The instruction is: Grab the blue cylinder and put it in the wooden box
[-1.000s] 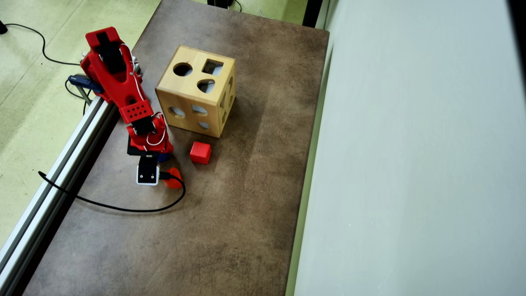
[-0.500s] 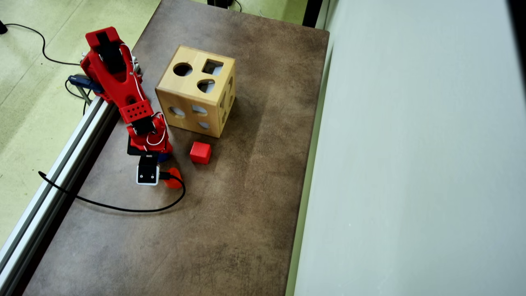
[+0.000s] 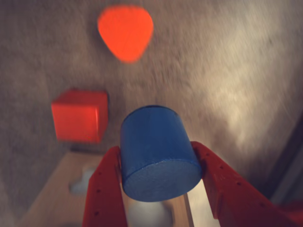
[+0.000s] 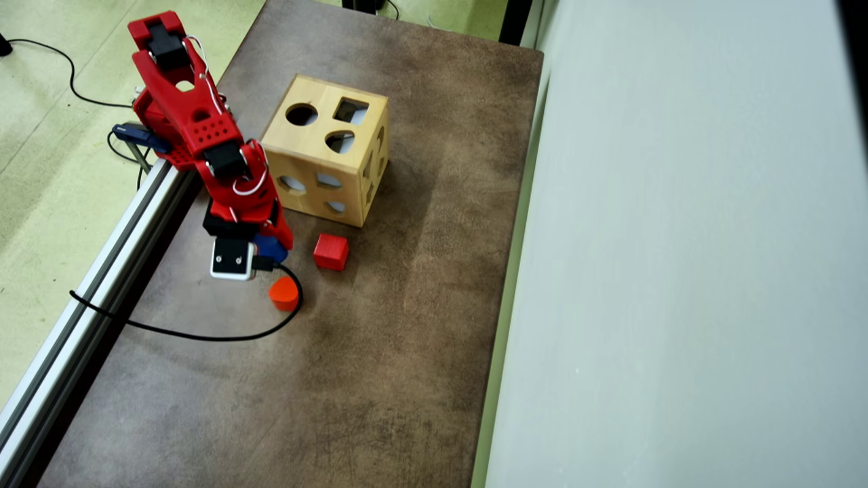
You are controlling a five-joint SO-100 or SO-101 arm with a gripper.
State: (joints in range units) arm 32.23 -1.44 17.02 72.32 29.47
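Observation:
In the wrist view the blue cylinder [image 3: 158, 151] fills the centre, held off the table between my two red fingers [image 3: 106, 189], so my gripper [image 3: 158, 163] is shut on it. From overhead only a sliver of the blue cylinder [image 4: 271, 248] shows under my gripper [image 4: 268, 247], which hangs just in front of the wooden box [image 4: 325, 149]. The box is a pale cube with round, square and other holes in its faces. In the wrist view the wooden box [image 3: 61, 194] appears blurred at the bottom left.
A red cube [image 4: 331, 251] lies right of my gripper, and an orange-red rounded-triangle block [image 4: 285, 293] lies below it by the black cable [image 4: 203, 335]. An aluminium rail [image 4: 88, 291] runs along the table's left edge. A pale wall [image 4: 678, 271] bounds the right side.
The arm has risen and pulled back toward its base, lifting the blue cylinder off the table. The orange-red block, partly covered before, now shows fully.

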